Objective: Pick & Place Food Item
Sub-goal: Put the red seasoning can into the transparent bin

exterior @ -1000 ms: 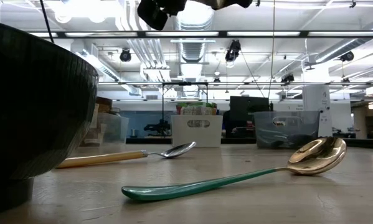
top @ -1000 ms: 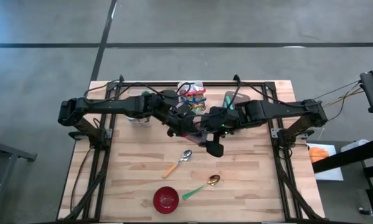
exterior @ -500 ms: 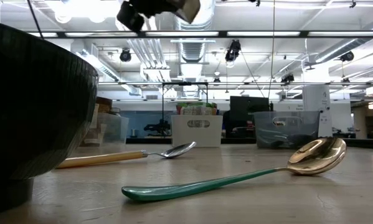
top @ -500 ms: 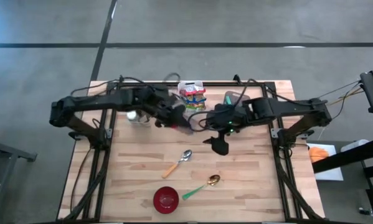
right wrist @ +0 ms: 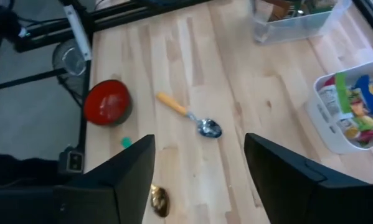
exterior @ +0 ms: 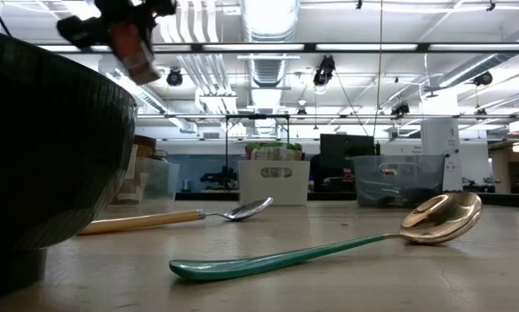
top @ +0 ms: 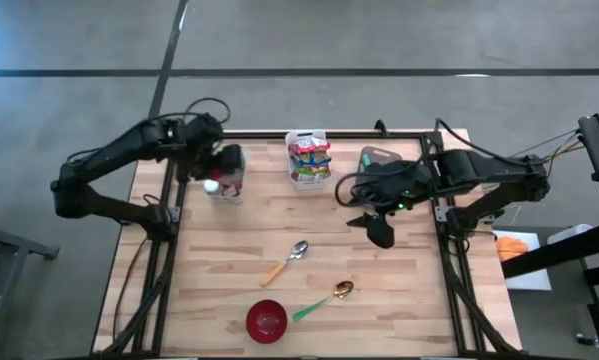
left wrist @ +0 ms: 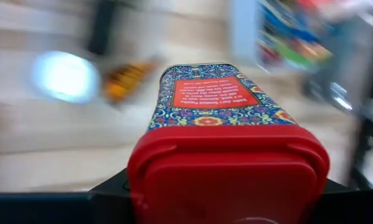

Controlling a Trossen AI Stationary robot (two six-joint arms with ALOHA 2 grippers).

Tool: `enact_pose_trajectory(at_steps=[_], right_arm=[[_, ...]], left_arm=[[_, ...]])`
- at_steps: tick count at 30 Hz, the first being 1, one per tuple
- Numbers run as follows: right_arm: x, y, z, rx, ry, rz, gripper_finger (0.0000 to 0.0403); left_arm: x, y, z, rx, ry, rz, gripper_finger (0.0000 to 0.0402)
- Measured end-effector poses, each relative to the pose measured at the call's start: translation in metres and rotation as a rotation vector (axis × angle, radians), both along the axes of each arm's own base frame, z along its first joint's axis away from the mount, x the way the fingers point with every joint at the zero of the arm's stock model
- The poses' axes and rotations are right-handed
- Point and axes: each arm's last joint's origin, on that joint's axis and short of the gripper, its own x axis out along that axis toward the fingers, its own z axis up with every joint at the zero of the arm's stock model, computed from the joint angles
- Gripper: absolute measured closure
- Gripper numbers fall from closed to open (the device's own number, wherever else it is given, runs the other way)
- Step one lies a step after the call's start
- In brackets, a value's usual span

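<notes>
A blue patterned tin with a red lid (left wrist: 226, 118) is in my left gripper (top: 226, 172), which is shut on it high above the table's far left corner. In the low view the tin (exterior: 138, 56) hangs below that gripper (exterior: 112, 22). A clear container (top: 219, 188) stands on the table right beneath. The white basket (top: 309, 158) of packaged food stands at the far middle. My right gripper (top: 380, 232) hovers open over the right part of the table, its fingers (right wrist: 133, 174) with nothing between them. My left gripper holds the tin by its red-lid end (left wrist: 142, 168), pinched between the two fingers (left wrist: 111, 190), one on each side. The tin's body reaches out past the fingertips, along the fingers. It slants downward in the hold, lifted clear of the table.
A yellow-handled spoon (top: 287, 262) and a green-handled gold spoon (top: 324, 298) lie at the table's middle. A red bowl (top: 266, 319) stands at the near edge. Another clear container (top: 379, 160) stands at the far right, beside the basket.
My left gripper has swung from beside the basket toward the table's left edge with the tin, tipping to point more steeply down; it now hangs over the clear container. My right gripper has drawn back toward the right edge and risen a little.
</notes>
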Motion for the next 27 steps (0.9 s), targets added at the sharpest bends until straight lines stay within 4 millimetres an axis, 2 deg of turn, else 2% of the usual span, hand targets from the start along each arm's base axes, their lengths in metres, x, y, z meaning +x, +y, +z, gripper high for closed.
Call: enact_pose_trajectory(at_steps=[4, 8, 14, 21, 27], right_arm=[[-0.005, 0.006, 0.003, 0.003, -0.012, 0.025, 0.0179], [-0.004, 0.009, 0.001, -0.002, -0.008, 0.03, 0.0188], [0.004, 0.009, -0.004, 0.042, 0.015, -0.024, 0.0189], [0.006, 0.01, -0.006, 0.082, 0.026, -0.064, 0.0189], [0.006, 0.01, -0.006, 0.088, 0.026, -0.069, 0.0189]], left_arm=[[-0.019, 0.022, -0.008, 0.012, 0.173, 0.081, 0.0211], [-0.031, 0.054, -0.02, 0.011, 0.316, 0.125, 0.0211], [-0.034, 0.097, -0.052, -0.041, 0.41, 0.1, 0.0211], [-0.023, 0.116, -0.096, -0.1, 0.457, -0.052, 0.0211], [-0.02, 0.125, -0.116, -0.111, 0.481, -0.155, 0.0211]])
